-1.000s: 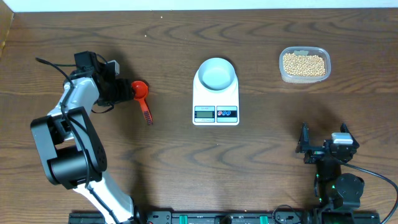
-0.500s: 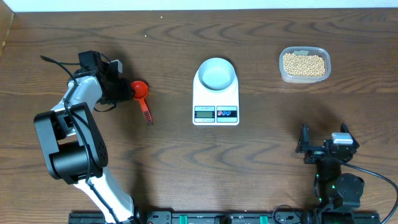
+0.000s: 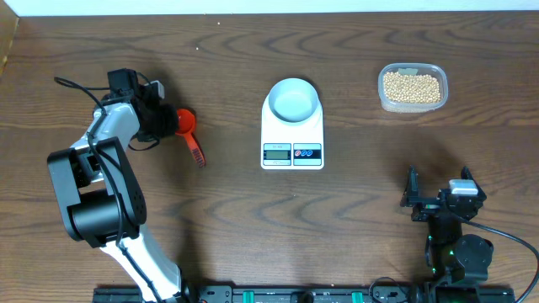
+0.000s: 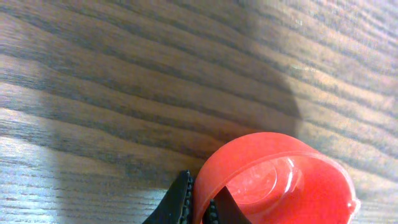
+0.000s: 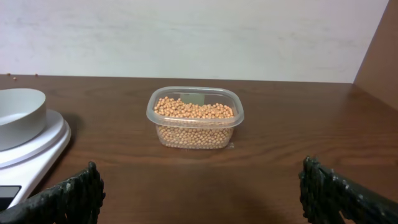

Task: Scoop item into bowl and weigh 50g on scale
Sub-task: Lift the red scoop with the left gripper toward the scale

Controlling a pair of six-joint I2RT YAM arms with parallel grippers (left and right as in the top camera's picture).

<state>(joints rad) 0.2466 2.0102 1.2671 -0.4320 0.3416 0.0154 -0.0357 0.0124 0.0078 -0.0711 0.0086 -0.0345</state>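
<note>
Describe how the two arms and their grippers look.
The left arm has bulky black joints and white links, with a thin black cable looping off near its wrist. The right arm is black with small green lights. The left gripper and right gripper both have black, ribbed jaws.

No text, brand or number is being shown legibly in any view. On the scale, the grey display is being seen from overhead, but its digits are too small to be read. The markings on the two round buttons are likewise not being made out.
</note>
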